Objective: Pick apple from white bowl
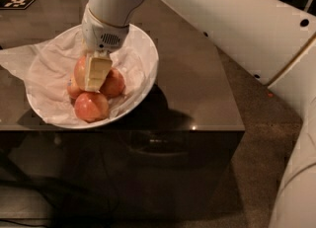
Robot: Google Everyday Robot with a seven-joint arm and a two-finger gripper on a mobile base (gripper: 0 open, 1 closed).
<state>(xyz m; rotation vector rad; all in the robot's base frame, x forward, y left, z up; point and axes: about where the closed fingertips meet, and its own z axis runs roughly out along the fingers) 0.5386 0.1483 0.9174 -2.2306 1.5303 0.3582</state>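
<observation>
Currently the gripper (95, 76) is lowered from above into the white bowl (148, 64), which sits on the left half of the tabletop (197, 74), its near rim just beside the front edge. The bowl is lined with crinkled white paper (19, 59) that spills toward the left edge.

Key relation: the apple (80, 69), the largest and yellowest fruit, lies at the middle of the bowl, directly under the wrist and on the left-edge side of the one cream pad that shows. That pad lies against the apple's right flank and hides much of it. The apple is near round, so no long axis governs the approach. The single arm reaches in from the right edge of the tabletop.

Jaws: the second pad is hidden behind the apple, so it cannot be told whether the jaws are open or closed on the fruit.

Three smaller apples (91, 106) crowd the target on its front and right sides. Judgement: a straight vertical lift would disturb them least.
</observation>
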